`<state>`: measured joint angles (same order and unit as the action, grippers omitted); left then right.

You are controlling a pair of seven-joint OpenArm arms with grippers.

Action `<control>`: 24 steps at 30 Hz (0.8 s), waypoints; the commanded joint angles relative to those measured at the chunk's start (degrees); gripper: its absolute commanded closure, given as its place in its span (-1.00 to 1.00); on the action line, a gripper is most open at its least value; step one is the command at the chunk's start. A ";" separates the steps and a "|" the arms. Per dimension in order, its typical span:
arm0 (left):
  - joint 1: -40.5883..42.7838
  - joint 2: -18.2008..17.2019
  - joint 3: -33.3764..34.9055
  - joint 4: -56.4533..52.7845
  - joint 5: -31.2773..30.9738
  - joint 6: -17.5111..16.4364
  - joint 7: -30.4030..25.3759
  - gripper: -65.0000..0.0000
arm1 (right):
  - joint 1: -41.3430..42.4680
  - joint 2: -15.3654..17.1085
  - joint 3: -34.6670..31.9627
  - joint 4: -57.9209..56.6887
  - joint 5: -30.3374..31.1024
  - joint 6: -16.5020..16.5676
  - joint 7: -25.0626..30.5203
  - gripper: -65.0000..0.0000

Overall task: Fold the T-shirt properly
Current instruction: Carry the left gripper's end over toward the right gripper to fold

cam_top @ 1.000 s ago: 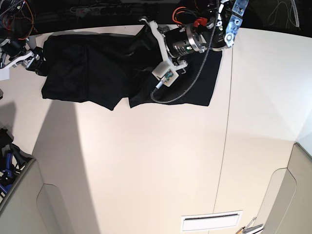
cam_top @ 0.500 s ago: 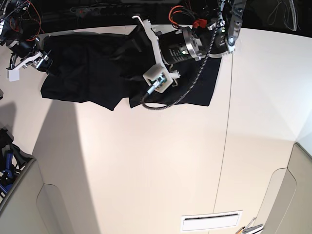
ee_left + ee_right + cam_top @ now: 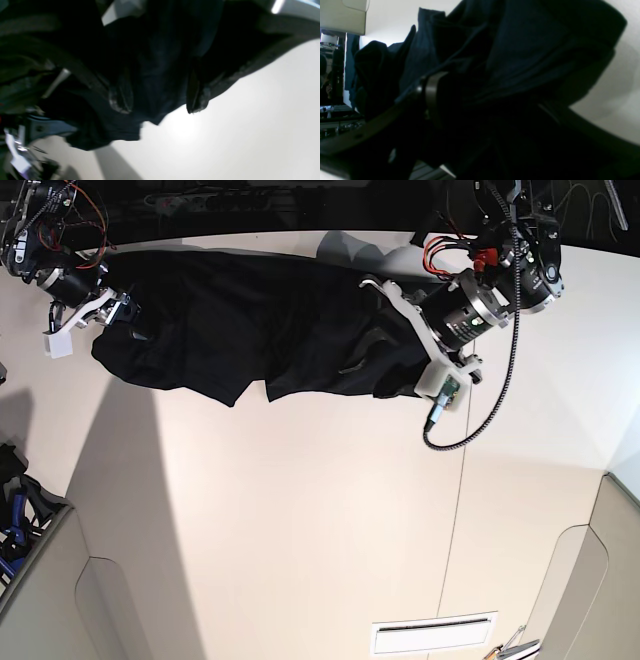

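The black T-shirt (image 3: 230,320) lies bunched and wrinkled in a long band along the far side of the white table (image 3: 300,520). My left gripper (image 3: 392,345) is at the shirt's right end. In the left wrist view the gripper (image 3: 158,100) is part open over the cloth (image 3: 160,50), well above the table. My right gripper (image 3: 118,315) is at the shirt's left end. In the right wrist view dark cloth (image 3: 520,37) drapes over the gripper (image 3: 490,100) and hides its tips.
A seam (image 3: 463,480) runs down the table right of centre. A white slotted plate (image 3: 435,637) lies near the front edge. Wires and electronics (image 3: 50,220) sit at the back left. Blue items (image 3: 15,525) lie off the table's left side.
My left gripper has moved from the shirt's middle to its right end. My right gripper has shifted right into the left end. The shirt is about as long as before.
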<state>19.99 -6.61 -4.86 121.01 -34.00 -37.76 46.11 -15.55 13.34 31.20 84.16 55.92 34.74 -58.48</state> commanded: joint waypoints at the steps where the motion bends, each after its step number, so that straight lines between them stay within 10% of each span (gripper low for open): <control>1: -0.26 -0.11 -1.20 1.05 -1.79 -0.33 -0.52 -0.14 | -0.02 0.76 0.04 0.57 -0.39 0.00 -0.39 -0.15; 4: -0.22 -0.09 -4.72 1.05 -3.34 -0.33 0.90 -0.14 | -0.02 0.79 0.04 0.59 -0.39 0.00 -0.17 0.10; 8: -0.02 -0.09 -8.39 0.94 -3.52 -0.17 0.92 -0.14 | -0.04 0.81 0.07 0.59 -0.42 0.00 0.87 0.99; 24: 5.18 -4.35 -11.65 0.20 -3.48 0.11 3.43 -0.14 | 6.73 6.05 8.52 0.66 0.96 -0.02 -4.35 1.00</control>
<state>25.28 -10.61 -16.34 120.51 -36.58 -37.60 50.70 -9.47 18.26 39.22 83.96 55.16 34.52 -63.92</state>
